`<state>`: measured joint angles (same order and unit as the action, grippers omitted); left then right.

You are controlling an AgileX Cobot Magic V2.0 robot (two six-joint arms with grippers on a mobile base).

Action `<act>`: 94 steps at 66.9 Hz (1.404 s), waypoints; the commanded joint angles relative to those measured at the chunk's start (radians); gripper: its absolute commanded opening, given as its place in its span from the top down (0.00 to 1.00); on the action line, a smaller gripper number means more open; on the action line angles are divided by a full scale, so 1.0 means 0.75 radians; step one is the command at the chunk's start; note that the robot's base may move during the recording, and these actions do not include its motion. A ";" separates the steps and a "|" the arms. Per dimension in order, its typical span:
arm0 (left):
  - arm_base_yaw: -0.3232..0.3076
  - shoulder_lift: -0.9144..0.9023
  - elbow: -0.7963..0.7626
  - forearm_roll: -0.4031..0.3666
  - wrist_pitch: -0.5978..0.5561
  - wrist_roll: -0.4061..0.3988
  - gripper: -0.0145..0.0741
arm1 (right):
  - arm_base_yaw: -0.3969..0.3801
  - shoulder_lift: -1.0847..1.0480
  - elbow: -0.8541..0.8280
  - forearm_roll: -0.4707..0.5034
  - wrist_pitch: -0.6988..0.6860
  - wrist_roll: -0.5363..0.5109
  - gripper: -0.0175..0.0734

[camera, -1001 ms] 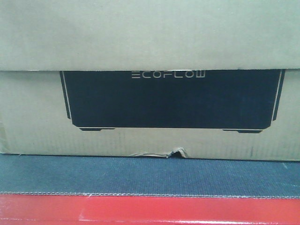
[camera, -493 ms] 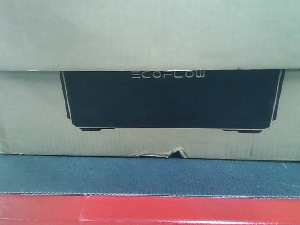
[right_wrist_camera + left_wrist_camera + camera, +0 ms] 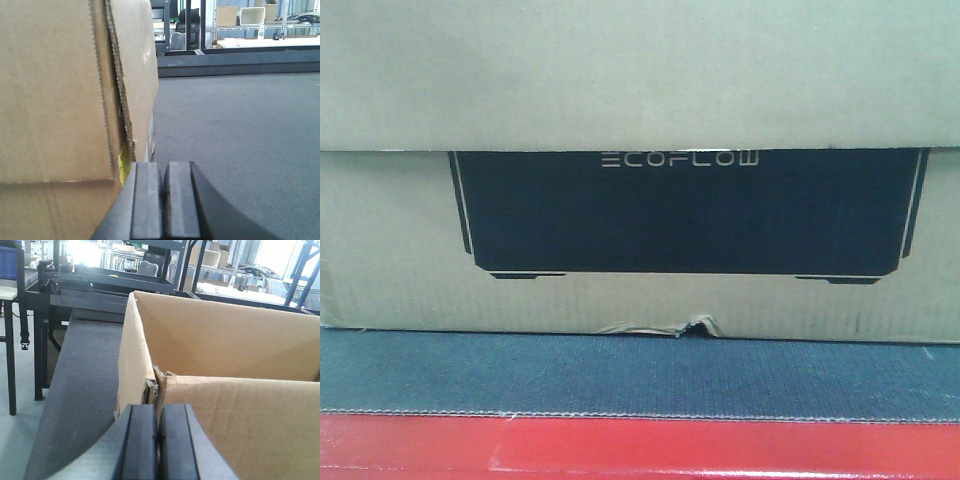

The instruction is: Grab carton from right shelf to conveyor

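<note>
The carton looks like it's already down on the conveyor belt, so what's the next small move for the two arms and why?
Probably draw both arms back, away from the carton. Its bottom edge appears to rest on the dark belt, so the placing looks done. The left gripper is shut by a torn corner flap, the right gripper shut beside the other side wall, and neither visibly clamps cardboard.

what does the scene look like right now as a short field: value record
carton: brown cardboard carton with black ECOFLOW print, fills the front view
carton damage: small tear on bottom edge
surface: carton sits on dark grey conveyor belt
left hand: fingers together, at the carton's corner, nothing between them
right hand: fingers together, beside the carton's side flap, nothing between them
belt to the right: bare grey belt next to the carton
background: metal shelving
</note>
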<state>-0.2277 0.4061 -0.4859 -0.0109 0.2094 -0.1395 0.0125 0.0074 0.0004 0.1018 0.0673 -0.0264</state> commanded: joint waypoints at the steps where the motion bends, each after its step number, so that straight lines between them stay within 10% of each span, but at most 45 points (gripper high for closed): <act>1: -0.005 -0.005 -0.002 -0.006 -0.026 0.001 0.84 | -0.007 -0.010 -0.001 -0.013 -0.031 -0.009 0.88; 52: 0.015 -0.015 0.027 -0.006 -0.110 0.001 0.84 | -0.007 -0.010 -0.001 -0.013 -0.031 -0.009 0.88; 63: 0.151 -0.117 0.168 -0.012 -0.342 0.219 0.84 | -0.007 -0.010 -0.001 -0.013 -0.031 -0.009 0.88; 94: 0.287 -0.541 0.530 -0.003 -0.065 0.217 0.84 | -0.007 -0.010 -0.001 -0.013 -0.031 -0.009 0.88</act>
<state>-0.0158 0.0172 -0.1292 -0.0126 0.1560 0.0207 0.0125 0.0074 0.0004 0.0996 0.0673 -0.0283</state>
